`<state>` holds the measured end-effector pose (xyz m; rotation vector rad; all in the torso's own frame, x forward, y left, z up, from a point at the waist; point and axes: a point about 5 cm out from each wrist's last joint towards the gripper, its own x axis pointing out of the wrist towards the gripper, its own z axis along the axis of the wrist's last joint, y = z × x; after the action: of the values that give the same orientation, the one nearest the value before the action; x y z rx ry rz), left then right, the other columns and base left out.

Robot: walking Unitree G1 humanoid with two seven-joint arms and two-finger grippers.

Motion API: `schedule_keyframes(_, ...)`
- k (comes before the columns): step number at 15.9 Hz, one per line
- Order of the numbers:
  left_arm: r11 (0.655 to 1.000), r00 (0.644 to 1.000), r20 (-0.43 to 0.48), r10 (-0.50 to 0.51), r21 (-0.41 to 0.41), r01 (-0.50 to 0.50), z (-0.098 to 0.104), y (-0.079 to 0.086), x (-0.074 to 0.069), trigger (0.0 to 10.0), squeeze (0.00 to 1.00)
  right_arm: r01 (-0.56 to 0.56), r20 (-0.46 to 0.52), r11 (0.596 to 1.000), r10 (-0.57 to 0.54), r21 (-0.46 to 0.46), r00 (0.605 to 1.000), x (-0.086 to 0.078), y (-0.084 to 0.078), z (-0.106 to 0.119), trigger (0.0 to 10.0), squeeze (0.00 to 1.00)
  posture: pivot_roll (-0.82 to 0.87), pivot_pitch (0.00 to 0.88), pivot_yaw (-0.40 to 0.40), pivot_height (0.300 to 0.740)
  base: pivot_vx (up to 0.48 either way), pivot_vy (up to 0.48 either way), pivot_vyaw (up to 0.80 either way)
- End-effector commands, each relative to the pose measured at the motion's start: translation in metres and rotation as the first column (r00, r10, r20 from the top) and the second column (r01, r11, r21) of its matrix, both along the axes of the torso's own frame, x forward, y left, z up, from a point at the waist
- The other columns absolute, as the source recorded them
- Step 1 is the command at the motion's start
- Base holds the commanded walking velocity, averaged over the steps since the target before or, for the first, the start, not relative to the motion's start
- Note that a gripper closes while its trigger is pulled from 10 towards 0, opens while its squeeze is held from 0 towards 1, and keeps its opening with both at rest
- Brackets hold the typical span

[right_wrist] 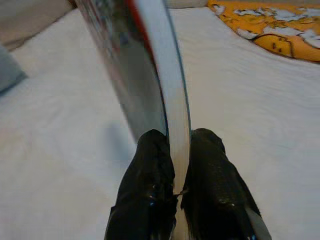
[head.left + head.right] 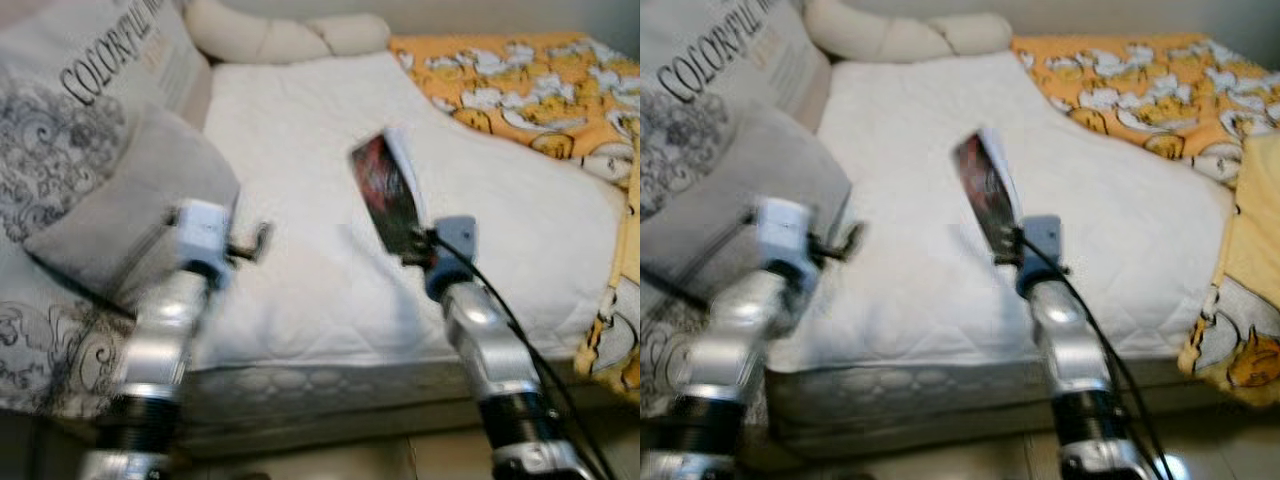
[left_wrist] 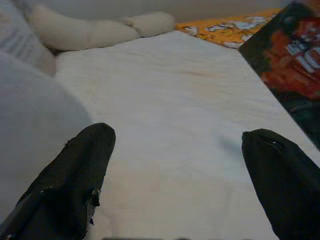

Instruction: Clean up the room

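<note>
A: Where's the book point(image 2: 388, 190)?

B: Up in the air over the bed point(image 2: 300, 160), near its middle, tilted and held edge-on. The right gripper point(image 1: 176, 175) has both fingers pinched on the lower edge, pages between the pads.

A: And the left gripper point(image 3: 180, 165)?

B: Spread wide with nothing in it, hovering low over the bed close to the grey pillow point(image 2: 130, 200) at the bed's left side.

A: So the step in hand?

B: I'd say carrying the book off the bed to wherever it belongs. It looks lifted clear already, since I can see the sheet under it.

A: How to do it well?

B: The grip is only at one narrow edge, so the book's weight hangs far out from the fingers. I'd keep the wrist steady and move slowly, so the book doesn't swing or slide through. Keeping the spine close to vertical should cut the twist on the pads.

A: Anything in the way?

B: The orange blanket point(image 2: 520, 80) lies at the bed's far right corner, well away from the book. The views are blurred, so fine detail is uncertain.
</note>
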<state>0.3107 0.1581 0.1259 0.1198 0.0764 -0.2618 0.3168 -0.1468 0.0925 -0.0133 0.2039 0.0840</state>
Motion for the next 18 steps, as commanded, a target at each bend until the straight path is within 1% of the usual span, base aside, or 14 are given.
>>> schedule_keyframes(1, 0.999, 0.999, 0.022, 0.033, 0.021, -0.033, 0.006, 0.012, 0.000, 10.0, 0.00, -0.017, 0.068, 1.000, 0.017, 0.012, 0.998, 0.005, 0.006, 0.015, 10.0, 0.00, 0.10, 0.000, 0.004, 0.740, 0.322, 0.000, 0.00)
schedule_keyframes(3, 0.999, 0.999, 0.022, 0.033, 0.020, -0.034, 0.006, 0.012, 0.000, 10.0, 0.00, -0.047, 0.062, 0.999, 0.047, -0.001, 0.997, 0.004, 0.010, 0.014, 10.0, 0.00, 0.10, 0.000, 0.003, 0.740, 0.324, 0.000, 0.00)
schedule_keyframes(4, 0.999, 0.999, 0.023, 0.033, 0.021, -0.034, 0.006, 0.013, 0.000, 10.0, 0.00, -0.073, 0.060, 0.997, 0.074, -0.016, 0.995, 0.003, 0.013, 0.014, 10.0, 0.00, 0.10, 0.000, 0.002, 0.740, 0.326, 0.000, 0.80)
schedule_keyframes(7, 0.999, 0.999, 0.023, 0.033, 0.022, -0.033, 0.006, 0.012, -0.001, 10.0, 0.00, -0.067, 0.060, 0.998, 0.067, -0.008, 0.996, 0.001, 0.012, 0.013, 10.0, 0.00, 0.10, 0.000, 0.004, 0.740, 0.325, 0.000, 0.70)
schedule_keyframes(9, 0.999, 0.999, 0.022, 0.031, 0.022, -0.032, 0.006, 0.012, -0.001, 10.0, 0.00, -0.081, 0.060, 0.997, 0.081, -0.006, 0.995, 0.001, 0.013, 0.012, 10.0, 0.00, 0.10, 0.000, 0.004, 0.740, 0.324, 0.000, 0.00)
schedule_keyframes(10, 0.999, 0.999, 0.022, 0.030, 0.023, -0.030, 0.006, 0.012, -0.001, 10.0, 0.00, -0.119, 0.060, 0.993, 0.120, -0.015, 0.991, 0.000, 0.016, 0.012, 10.0, 0.00, 0.10, 0.000, 0.005, 0.740, 0.326, 0.000, 0.00)
schedule_keyframes(11, 0.999, 0.999, 0.022, 0.029, 0.024, -0.029, 0.006, 0.012, -0.001, 10.0, 0.00, -0.133, 0.059, 0.991, 0.134, -0.022, 0.989, -0.001, 0.017, 0.012, 10.0, 0.00, 0.10, 0.000, 0.005, 0.740, 0.326, 0.000, 0.00)
schedule_keyframes(14, 0.999, 0.999, 0.022, 0.025, 0.030, -0.025, 0.006, 0.012, -0.001, 10.0, 0.00, -0.145, 0.057, 0.989, 0.146, -0.024, 0.988, -0.001, 0.018, 0.012, 10.0, 0.00, 0.10, 0.000, 0.005, 0.740, 0.329, 0.000, 0.00)
schedule_keyframes(16, 0.999, 0.999, 0.023, 0.023, 0.034, -0.024, 0.006, 0.012, -0.002, 10.0, 0.00, -0.176, 0.064, 0.984, 0.178, -0.032, 0.982, -0.002, 0.020, 0.014, 10.0, 0.00, 0.11, 0.000, 0.003, 0.740, 0.326, 0.000, 0.00)
schedule_keyframes(18, 0.997, 0.999, 0.039, 0.006, 0.074, -0.009, 0.009, 0.012, -0.002, 10.0, 0.00, -0.203, 0.070, 0.979, 0.204, -0.021, 0.976, -0.002, 0.021, 0.017, 10.0, 0.00, 0.11, 0.000, 0.002, 0.740, 0.146, 0.000, 0.00)
